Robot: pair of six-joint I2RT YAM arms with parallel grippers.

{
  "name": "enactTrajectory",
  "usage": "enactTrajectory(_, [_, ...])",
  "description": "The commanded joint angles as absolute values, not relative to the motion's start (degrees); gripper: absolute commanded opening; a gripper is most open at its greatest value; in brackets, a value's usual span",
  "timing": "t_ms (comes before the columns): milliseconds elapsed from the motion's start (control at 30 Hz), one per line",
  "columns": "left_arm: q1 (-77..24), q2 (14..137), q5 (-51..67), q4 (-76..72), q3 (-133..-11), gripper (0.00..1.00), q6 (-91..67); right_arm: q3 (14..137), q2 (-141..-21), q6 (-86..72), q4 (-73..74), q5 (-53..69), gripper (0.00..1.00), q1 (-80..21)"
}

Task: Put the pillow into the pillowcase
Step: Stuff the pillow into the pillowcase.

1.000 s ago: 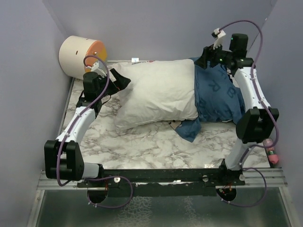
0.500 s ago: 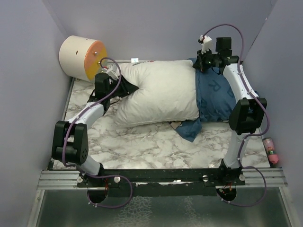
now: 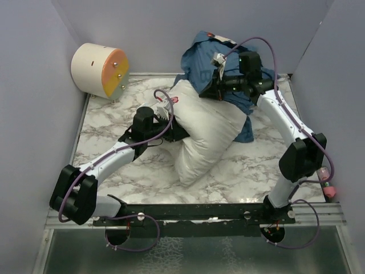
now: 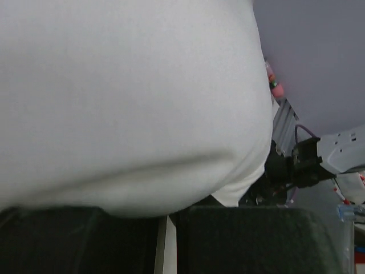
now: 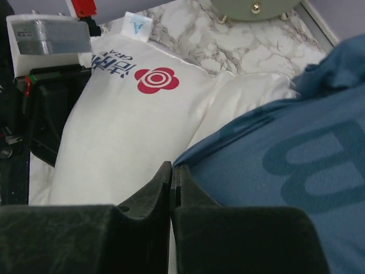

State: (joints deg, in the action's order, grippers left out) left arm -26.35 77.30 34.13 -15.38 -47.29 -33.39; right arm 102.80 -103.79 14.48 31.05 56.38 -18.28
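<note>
Pinching pillowcase (image 5: 274, 188) fabric, right gripper (image 5: 171, 177) sits closed; only the overhead view shows left gripper (image 3: 171, 128) clamping the pillow (image 3: 208, 134).

Even, diffuse overhead light; soft shadows under the pillow (image 3: 205, 134). Left wrist view blurred, pillow too close. Right wrist foreground defocused.

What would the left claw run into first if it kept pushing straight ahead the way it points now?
Likely only more of the pillow: the left claw is already pressed against its white bulk, which fills the wrist view. What lies behind the pillow cannot be seen.
</note>
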Motion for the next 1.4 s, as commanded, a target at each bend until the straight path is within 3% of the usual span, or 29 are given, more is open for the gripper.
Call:
enactTrajectory(0, [-27.2, 72.6, 30.8, -27.9, -43.3, 0.03, -32.1, 88.7, -94.3, 15.0, 31.6, 53.7, 0.02, -22.9])
enactTrajectory(67, [-27.2, 69.9, 29.8, -26.4, -40.6, 0.19, -31.5, 83.4, -93.1, 17.3, 31.4, 43.7, 0.03, -20.9])
enactTrajectory(167, [-27.2, 63.9, 29.5, -22.4, -37.1, 0.46, -30.8, 76.8, -91.2, 20.8, 30.7, 39.6, 0.1, -18.5])
enactTrajectory(333, [-27.2, 47.8, 27.7, -13.7, -34.1, 0.74, -28.9, 70.5, -89.8, 23.8, 28.8, 38.8, 0.14, -18.2])
enactTrajectory(433, [-27.1, 38.3, 24.1, -7.5, -36.0, 0.83, -27.2, 69.2, -90.6, 24.5, 28.9, 40.7, 0.14, -18.2])
enactTrajectory(533, [-27.1, 35.3, 22.1, -2.9, -39.6, 0.84, -27.3, 70.2, -91.0, 24.9, 30.0, 46.8, 0.17, -18.0])
enactTrajectory(700, [-27.7, 40.3, 27.1, -2.0, -41.6, 0.79, -27.8, 76.4, -88.4, 29.4, 37.8, 62.6, 0.5, -16.0])
enactTrajectory(800, [-31.1, 41.1, 25.4, -5.0, -41.4, 0.79, -24.2, 76.6, -84.0, 32.0, 40.7, 67.8, 0.61, -13.4])
enactTrajectory(900, [-37.4, 43.6, 22.0, -7.5, -42.6, 0.79, -20.3, 70.9, -76.4, 30.5, 36.8, 71.2, 0.72, -10.2])
enactTrajectory(1033, [-54.7, 54.2, 8.2, -3.5, -48.0, 0.8, -9.1, 60.4, -67.4, 25.4, 26.3, 72.6, 0.83, -3.9])
enactTrajectory(1167, [-70.9, 65.8, -7.2, 0.6, -55.4, 0.82, 6.9, 55.8, -63.3, 21.3, 21.2, 72.9, 0.85, 1.9])
enactTrajectory(1367, [-76.4, 80.7, -18.3, -0.2, -59.0, 0.85, 29.6, 52.3, -60.7, 13.5, 15.5, 69.8, 0.87, 12.3])
